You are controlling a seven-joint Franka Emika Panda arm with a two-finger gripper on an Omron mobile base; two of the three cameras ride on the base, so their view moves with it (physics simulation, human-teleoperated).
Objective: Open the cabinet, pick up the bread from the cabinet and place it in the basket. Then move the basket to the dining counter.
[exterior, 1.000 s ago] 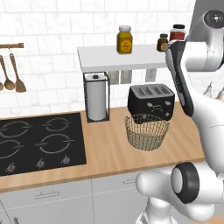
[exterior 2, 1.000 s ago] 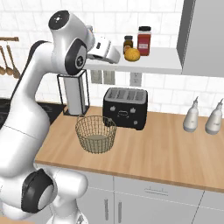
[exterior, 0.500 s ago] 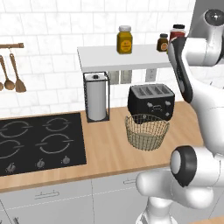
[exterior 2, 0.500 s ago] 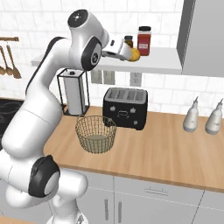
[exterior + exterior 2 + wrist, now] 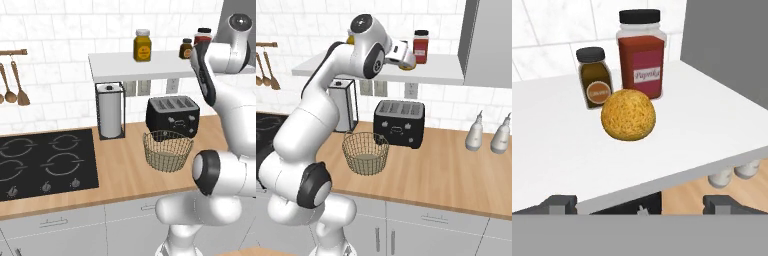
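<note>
- Two wooden spoons [image 5: 15, 85] are hanging from a rail on the tiled wall at the far left.
- A black hob [image 5: 45, 162] is sitting flush in the wooden desk [image 5: 125, 172] just below them.
- A paper towel roll [image 5: 110, 111] is standing upright in its dark frame, just right of the hob and under the left end of the white shelf [image 5: 120, 70].
- A yellow jar [image 5: 142, 45] is standing on that shelf, above and a little right of the roll.
- The basket [image 5: 167, 150] is resting on the desk in front of the black toaster [image 5: 173, 116], close to it; I cannot tell whether the two are touching.
- The gripper [image 5: 639, 205] is hovering at the shelf edge, its fingers [image 5: 559, 204] spread wide with nothing between them, pointing at the bread [image 5: 628, 114].
- The bread is sitting on the white shelf, apart from the fingers, just in front of a small brown spice jar [image 5: 594, 83] and a red paprika jar [image 5: 640, 52].
- From the right base view the bread [image 5: 408, 62] is peeking out past the hand, just left of the red jar.
- The cabinet [image 5: 487, 42] is hanging at the right end of the shelf, its flat grey front closed.
- Two white bottles [image 5: 489, 134] are standing side by side on the desk below the cabinet, well apart from the toaster.
</note>
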